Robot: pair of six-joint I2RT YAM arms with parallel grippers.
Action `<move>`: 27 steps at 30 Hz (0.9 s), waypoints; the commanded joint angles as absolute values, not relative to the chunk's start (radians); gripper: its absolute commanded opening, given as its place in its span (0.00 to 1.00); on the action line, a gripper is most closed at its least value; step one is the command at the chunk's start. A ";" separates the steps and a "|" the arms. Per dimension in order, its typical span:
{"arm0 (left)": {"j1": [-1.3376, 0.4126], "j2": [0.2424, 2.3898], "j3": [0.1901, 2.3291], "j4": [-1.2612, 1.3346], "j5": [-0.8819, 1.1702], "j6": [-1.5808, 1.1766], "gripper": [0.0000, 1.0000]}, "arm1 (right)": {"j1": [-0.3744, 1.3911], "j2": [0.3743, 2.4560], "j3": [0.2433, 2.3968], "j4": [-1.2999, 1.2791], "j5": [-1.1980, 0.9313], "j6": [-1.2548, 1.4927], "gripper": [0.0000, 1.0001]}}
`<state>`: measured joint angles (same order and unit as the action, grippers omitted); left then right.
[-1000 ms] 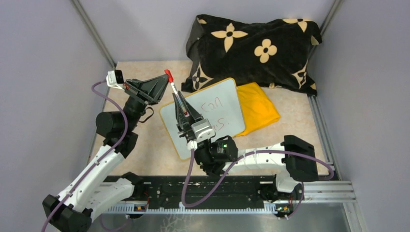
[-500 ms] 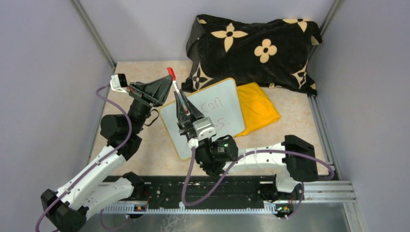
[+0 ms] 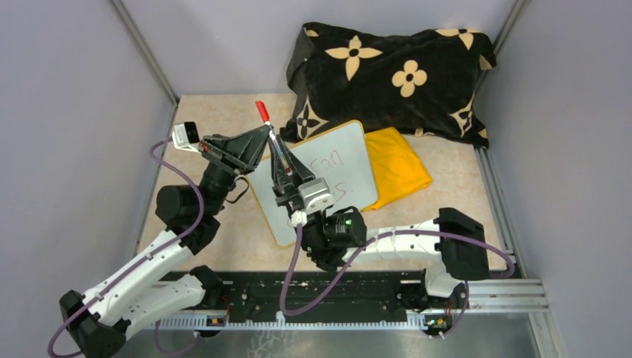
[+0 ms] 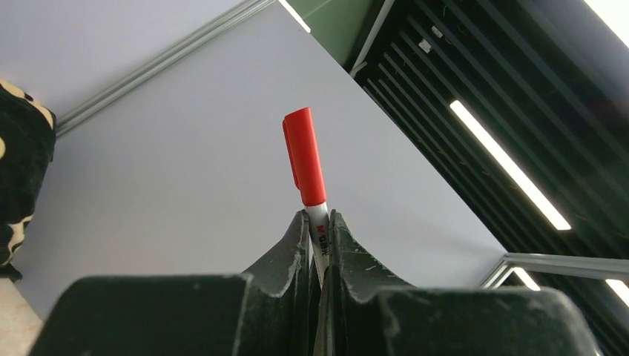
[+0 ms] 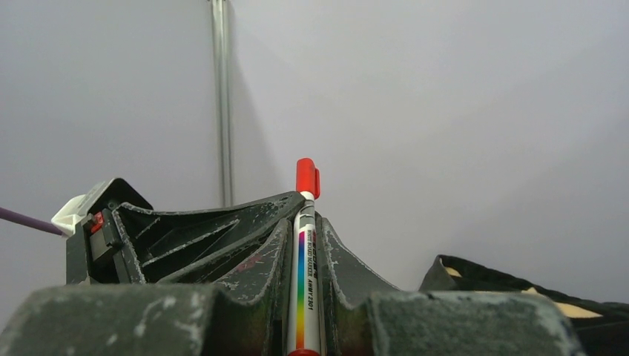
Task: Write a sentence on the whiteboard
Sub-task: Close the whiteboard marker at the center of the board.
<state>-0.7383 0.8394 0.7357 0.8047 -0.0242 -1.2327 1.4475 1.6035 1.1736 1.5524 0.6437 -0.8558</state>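
Note:
The whiteboard [image 3: 359, 173] lies flat mid-table with the sentence [image 3: 328, 159] in red letters, two short lines partly hidden by my right gripper. A marker [image 3: 266, 123] with a red cap [image 3: 261, 110] stands tilted above the board's left part. My right gripper [image 3: 278, 147] is shut on the marker's rainbow-striped barrel [image 5: 305, 282]. My left gripper [image 3: 264, 133] is shut on the marker [image 4: 318, 226] just below the cap [image 4: 304, 156]. In the right wrist view the left gripper's fingers [image 5: 200, 237] meet the marker beside my right gripper [image 5: 304, 222].
A folded yellow cloth [image 3: 399, 168] lies at the board's right edge. A black pillow with cream flowers [image 3: 387, 74] fills the back. Grey walls stand on the left, right and back. A black rail [image 3: 335, 294] runs along the near edge.
My left arm has shifted a little right and nearer, its gripper tips still at the marker, now below the cap. The right gripper has held its grip; the marker has shifted only slightly.

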 commanded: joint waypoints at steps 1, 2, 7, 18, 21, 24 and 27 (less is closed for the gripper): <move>-0.813 0.812 0.724 0.673 0.226 -1.142 0.00 | 1.404 1.594 1.190 1.657 0.588 -0.820 0.00; -0.813 0.807 0.727 0.673 0.215 -1.132 0.02 | 1.405 1.589 1.186 1.657 0.589 -0.821 0.00; -0.813 0.788 0.735 0.682 0.155 -1.092 0.41 | 1.414 1.556 1.160 1.634 0.580 -0.811 0.00; -0.814 0.727 0.820 0.565 0.011 -0.936 0.90 | 1.455 1.471 1.074 1.600 0.563 -0.804 0.00; -0.813 0.720 0.857 0.520 -0.040 -0.881 0.90 | 1.465 1.426 1.033 1.560 0.559 -0.767 0.00; -0.813 0.725 0.880 0.511 -0.058 -0.852 0.89 | 1.467 1.366 0.994 1.466 0.543 -0.680 0.00; -0.814 0.747 0.908 0.505 -0.045 -0.834 0.88 | 1.467 1.315 0.955 1.415 0.525 -0.592 0.00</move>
